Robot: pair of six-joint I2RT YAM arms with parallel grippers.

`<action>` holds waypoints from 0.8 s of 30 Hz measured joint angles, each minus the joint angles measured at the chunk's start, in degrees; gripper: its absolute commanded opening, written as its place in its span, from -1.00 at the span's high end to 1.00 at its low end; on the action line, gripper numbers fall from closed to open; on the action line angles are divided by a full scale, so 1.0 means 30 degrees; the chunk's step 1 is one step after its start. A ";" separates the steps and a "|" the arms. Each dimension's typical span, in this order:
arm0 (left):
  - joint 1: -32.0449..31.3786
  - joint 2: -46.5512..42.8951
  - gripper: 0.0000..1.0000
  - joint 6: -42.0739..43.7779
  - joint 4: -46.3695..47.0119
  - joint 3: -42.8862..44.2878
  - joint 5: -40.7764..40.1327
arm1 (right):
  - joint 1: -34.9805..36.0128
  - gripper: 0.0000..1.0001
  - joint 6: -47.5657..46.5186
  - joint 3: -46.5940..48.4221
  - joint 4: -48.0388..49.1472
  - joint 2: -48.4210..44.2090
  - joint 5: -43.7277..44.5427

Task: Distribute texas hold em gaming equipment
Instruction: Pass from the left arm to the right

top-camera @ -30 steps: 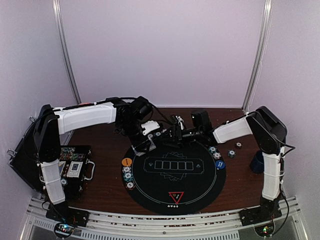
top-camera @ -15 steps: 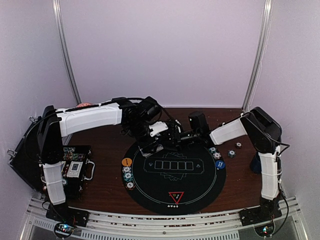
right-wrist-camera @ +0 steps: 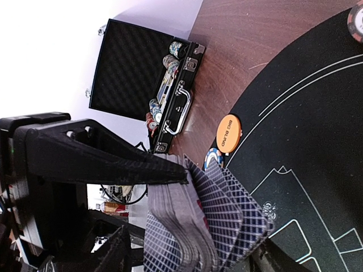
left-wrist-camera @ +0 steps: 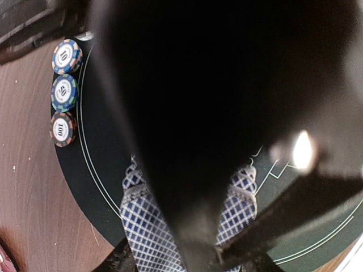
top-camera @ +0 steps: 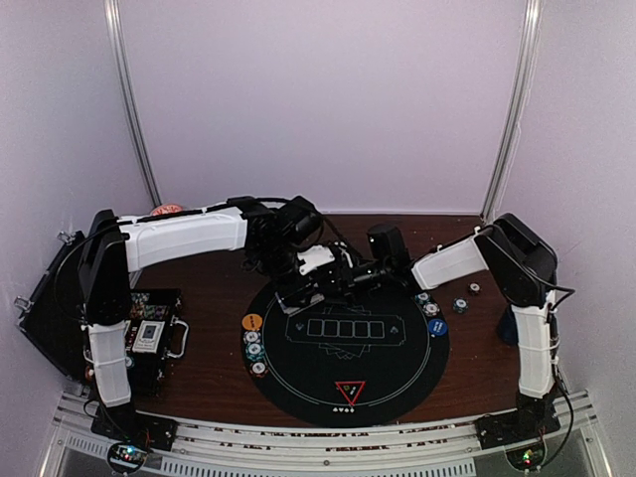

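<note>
Two arms meet low over the far edge of the round mat (top-camera: 397,373). The left arm (top-camera: 184,231) rises from its base, bends and stretches across the table (top-camera: 209,288) to the right, wrist tipped down. The right arm (top-camera: 452,260) rises, folds at the elbow and reaches left.

The left jaws are clamped on the deck of cards (right-wrist-camera: 218,226), which fans out with its checked backs showing. In the right wrist view one left finger (right-wrist-camera: 147,167) lies along the deck's top edge. The right jaws sit right at the deck and fill most of the left wrist view as a dark blur. Whether they grip any card I cannot tell.

Three chips (left-wrist-camera: 64,92) lie in a row at the mat's rim. An orange button (right-wrist-camera: 228,134) lies just beside that rim, with the open case (right-wrist-camera: 133,68) beyond it.

Against a second ago, the left arm has swung right, carrying its wrist nearer the mat's middle. The right wrist has edged left, so the gap between the two has closed. The chips, the button and the red triangle (top-camera: 350,391) lie where they were.
</note>
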 measured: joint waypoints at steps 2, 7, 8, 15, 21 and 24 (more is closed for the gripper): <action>-0.0015 0.0058 0.66 0.0000 0.0007 0.0029 0.0000 | 0.0087 -0.30 0.0007 0.0066 -0.0073 0.0044 -0.0022; -0.0131 0.0189 0.65 0.0007 0.0029 0.0036 0.0015 | 0.0182 -0.17 -0.0066 0.0109 -0.0197 0.0117 -0.0036; -0.0160 0.0219 0.65 0.0007 0.0022 0.0036 0.0015 | 0.0189 -0.15 -0.0066 0.0117 -0.0204 0.0160 -0.0051; -0.0240 0.0444 0.64 0.0015 0.0080 0.0036 0.0029 | 0.0182 -0.08 -0.0022 0.0138 -0.0270 0.0401 -0.0058; -0.0313 0.0488 0.54 0.0022 0.0073 0.0036 0.0022 | 0.0182 0.30 0.0452 0.0138 -0.0066 0.0554 -0.0102; -0.0350 0.0525 0.32 0.0022 0.0007 0.0036 -0.0015 | 0.0182 0.52 0.1195 0.0131 0.0568 0.0758 -0.0284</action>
